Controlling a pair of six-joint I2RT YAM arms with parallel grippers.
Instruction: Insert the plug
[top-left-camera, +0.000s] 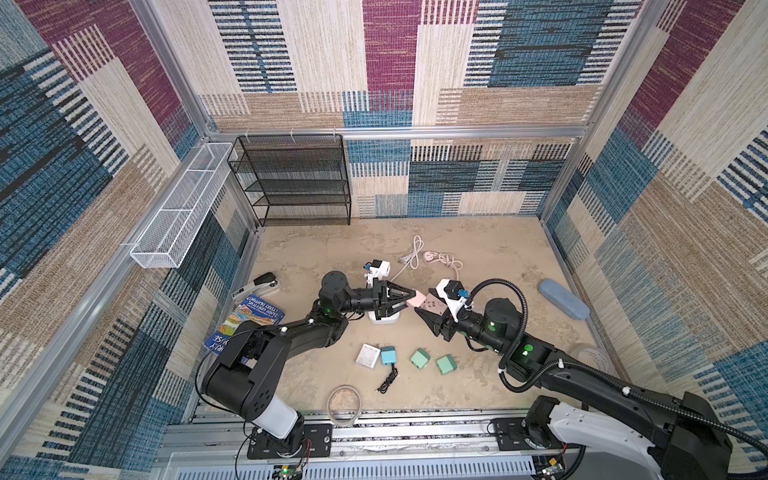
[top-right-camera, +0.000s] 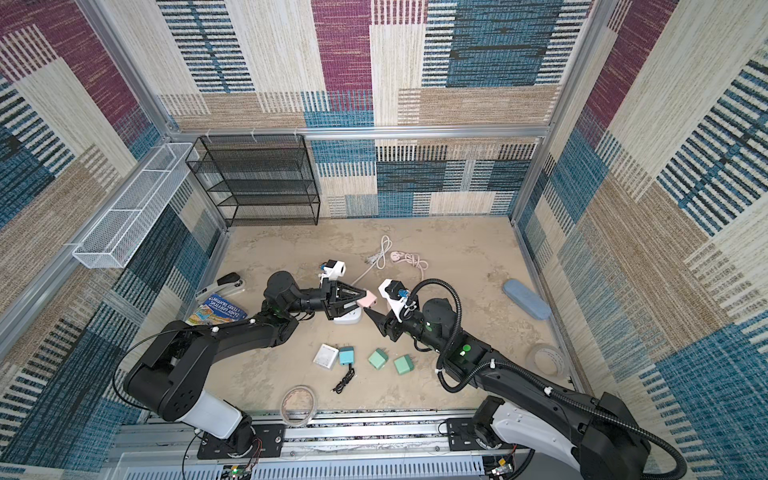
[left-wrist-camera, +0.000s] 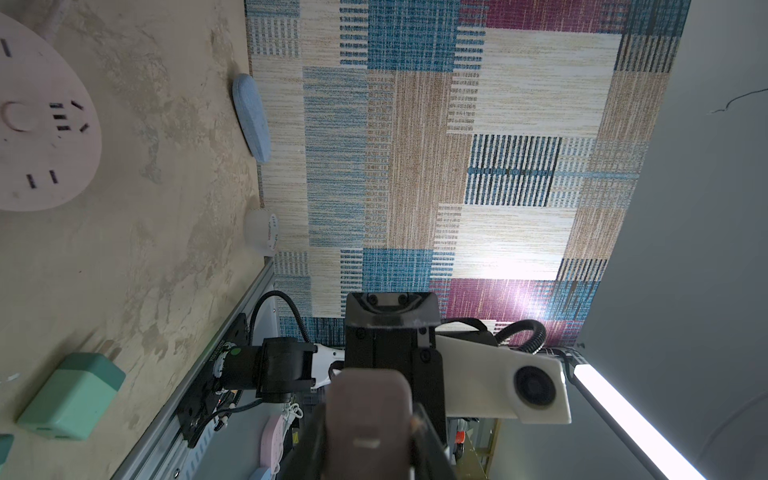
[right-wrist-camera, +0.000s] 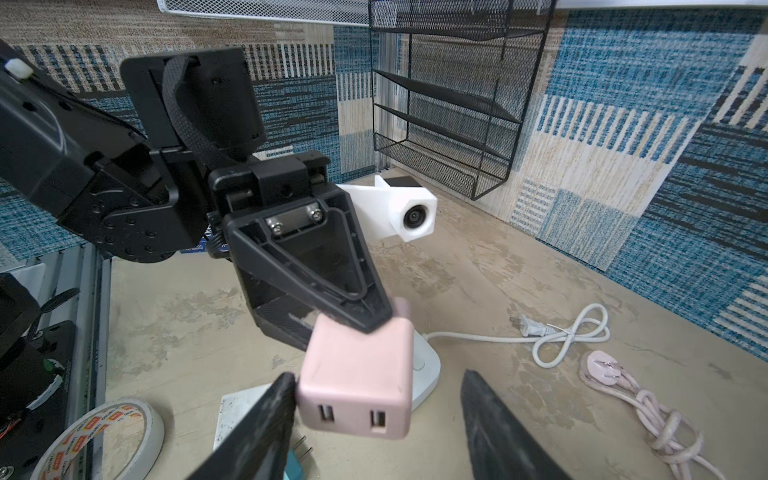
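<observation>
A pink cube plug (right-wrist-camera: 357, 374) with two USB ports hangs above the floor, and my left gripper (right-wrist-camera: 370, 324) is shut on it; both top views show this grip (top-left-camera: 413, 297) (top-right-camera: 365, 298). In the left wrist view the plug (left-wrist-camera: 368, 419) fills the space between the jaws. My right gripper (right-wrist-camera: 378, 374) is open around the plug's port end. One of its fingers (right-wrist-camera: 274, 399) touches the plug's side and its partner stands apart. A pink rounded power strip (left-wrist-camera: 41, 124) lies on the floor, partly under my right gripper (top-left-camera: 419, 312).
A white socket base (right-wrist-camera: 426, 365) with a white cord (right-wrist-camera: 561, 336) sits below the plug. The pink cord (right-wrist-camera: 648, 399) is coiled beyond it. Green adapters (top-left-camera: 420, 358), a blue adapter (top-left-camera: 389, 356), a white square (top-left-camera: 368, 355) and a tape roll (top-left-camera: 344, 405) lie nearer the front. A black wire rack (top-left-camera: 295, 178) stands at the back.
</observation>
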